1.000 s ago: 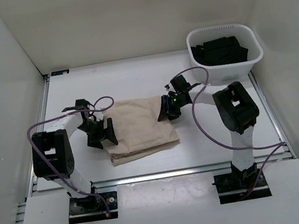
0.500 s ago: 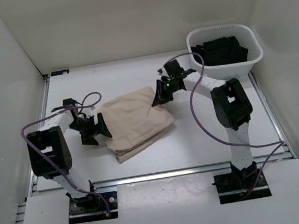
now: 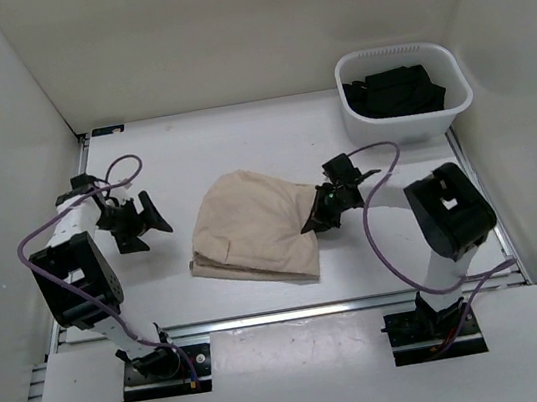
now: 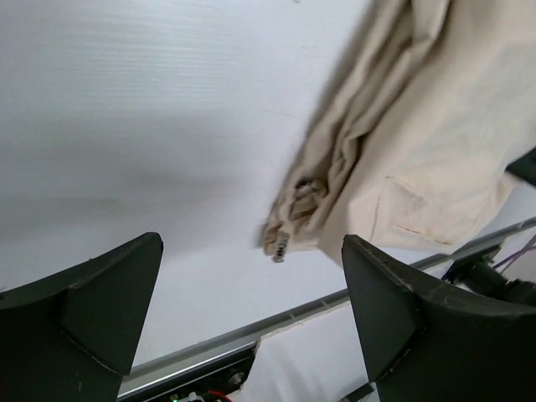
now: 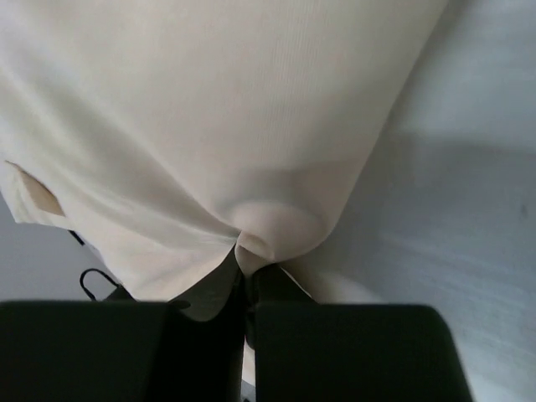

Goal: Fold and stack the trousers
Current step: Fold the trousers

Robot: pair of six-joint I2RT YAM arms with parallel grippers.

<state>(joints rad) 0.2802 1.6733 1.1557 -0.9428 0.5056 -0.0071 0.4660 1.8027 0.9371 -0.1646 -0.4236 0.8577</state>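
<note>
The folded beige trousers (image 3: 252, 226) lie in a bundle at the table's middle, turned askew. My right gripper (image 3: 318, 218) is shut on their right edge; in the right wrist view the fabric (image 5: 251, 126) is pinched between the closed fingers and pulled into a pucker. My left gripper (image 3: 151, 226) is open and empty, left of the bundle and apart from it. In the left wrist view the trousers (image 4: 402, 151) lie ahead at upper right, with a small dark tag (image 4: 280, 249) at the near corner.
A white basket (image 3: 407, 115) holding black garments (image 3: 394, 91) stands at the back right. The table's metal rail (image 3: 295, 312) runs along the near edge. White walls close in the left, right and back sides.
My left gripper has drawn back to the left. My right gripper has dragged the bundle's right edge nearer, turning the bundle clockwise.
</note>
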